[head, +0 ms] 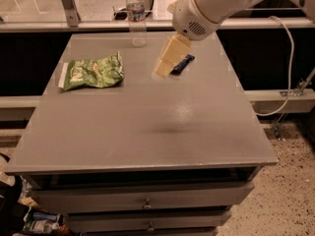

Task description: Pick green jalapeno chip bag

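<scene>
The green jalapeno chip bag (92, 72) lies flat on the far left of the grey table (147, 132), its white end strip toward the left edge. My gripper (164, 66) hangs from the white arm above the far middle of the table, to the right of the bag and well apart from it. Its pale fingers point down and to the left. It holds nothing that I can see.
A small dark blue wrapper (181, 64) lies just right of the gripper, partly behind it. A clear water bottle (137, 16) stands at the table's far edge. A cable (288, 73) hangs to the right. Drawers sit below the tabletop.
</scene>
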Tool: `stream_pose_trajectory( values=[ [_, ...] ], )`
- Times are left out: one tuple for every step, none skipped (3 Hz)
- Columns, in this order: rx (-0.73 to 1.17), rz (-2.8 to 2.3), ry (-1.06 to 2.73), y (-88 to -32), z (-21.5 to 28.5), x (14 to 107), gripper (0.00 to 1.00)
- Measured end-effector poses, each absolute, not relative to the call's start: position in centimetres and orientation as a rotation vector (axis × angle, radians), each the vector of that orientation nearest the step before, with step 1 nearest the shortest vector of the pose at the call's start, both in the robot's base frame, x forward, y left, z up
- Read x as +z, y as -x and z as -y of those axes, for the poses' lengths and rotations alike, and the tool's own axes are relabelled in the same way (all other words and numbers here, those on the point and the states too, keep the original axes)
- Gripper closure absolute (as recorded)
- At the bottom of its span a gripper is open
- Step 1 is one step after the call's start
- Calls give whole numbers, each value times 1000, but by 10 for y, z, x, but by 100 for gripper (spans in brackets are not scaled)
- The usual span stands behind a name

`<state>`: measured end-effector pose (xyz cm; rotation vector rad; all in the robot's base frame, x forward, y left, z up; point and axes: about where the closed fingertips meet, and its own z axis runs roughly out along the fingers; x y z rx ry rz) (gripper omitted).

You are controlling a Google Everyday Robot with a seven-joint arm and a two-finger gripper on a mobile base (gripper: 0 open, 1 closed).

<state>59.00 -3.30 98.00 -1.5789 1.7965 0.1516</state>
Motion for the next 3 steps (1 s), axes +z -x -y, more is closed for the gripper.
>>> stream_pose_trajectory(
  values=[
    [139,-1798,1503,-647,4,970,0],
    [181,-1800,1456,-681,-20,952,0],
    [311,-1740,1500,-708,-67,926,0]
  ],
)
